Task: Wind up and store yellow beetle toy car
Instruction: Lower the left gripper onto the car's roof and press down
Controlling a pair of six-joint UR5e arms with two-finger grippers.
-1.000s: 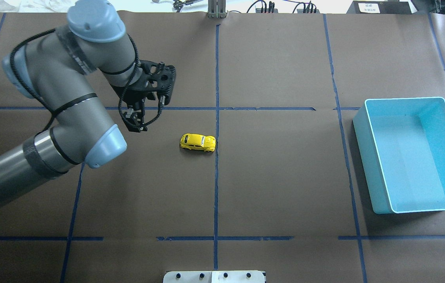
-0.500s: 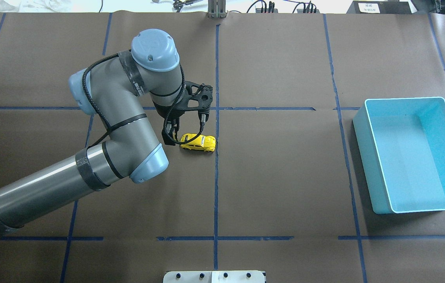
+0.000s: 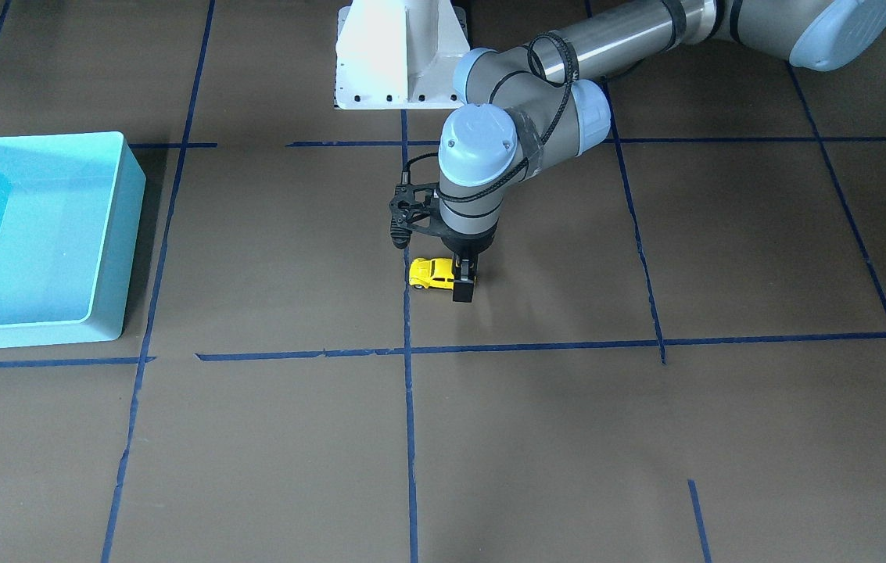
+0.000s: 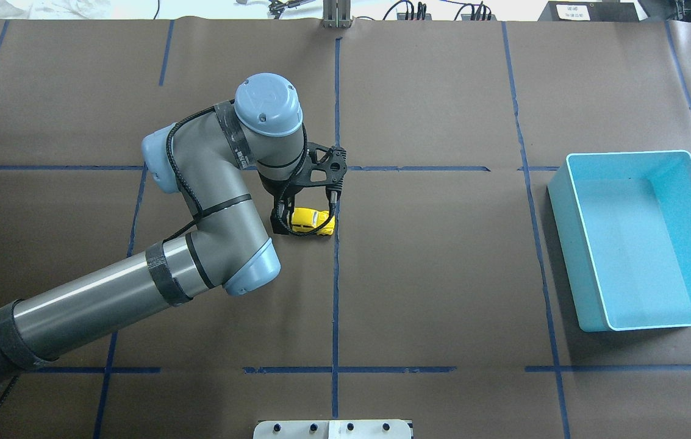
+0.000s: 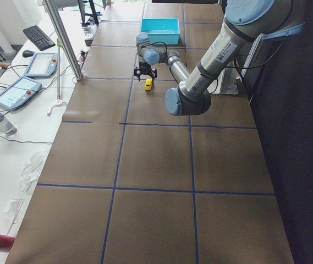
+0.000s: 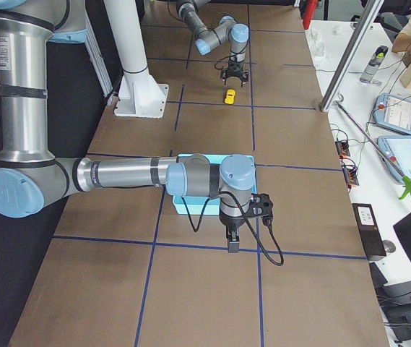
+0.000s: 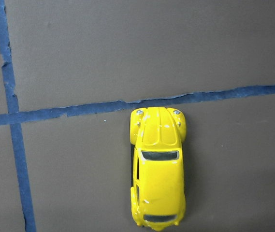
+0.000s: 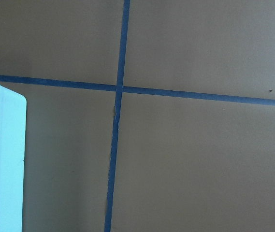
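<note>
Nothing of the task looks finished. The yellow toy car (image 4: 312,221) stands on its wheels on the tabletop (image 4: 443,274), just beside a crossing of blue tape lines (image 4: 336,292). It sits well apart from the turquoise bin (image 4: 568,244) at the robot's right side, and the bin holds nothing. Judging by this, the winding-up is only at the grasp stage. The pull-back, the lift, the carry across and the drop into the bin are all left to do.

The left gripper (image 3: 463,280) is still coming down above the car's rear end. Its jaws stand apart, not yet around the car. The pads do not yet touch the car's sides, and the car rests flat and nothing is lifted. The left wrist view looks straight down on the car's roof and hood and shows no fingers.

The right gripper (image 6: 232,242) shows only in the side view, hanging near the bin. I cannot tell how far it is open, and it seems to hold nothing.
</note>
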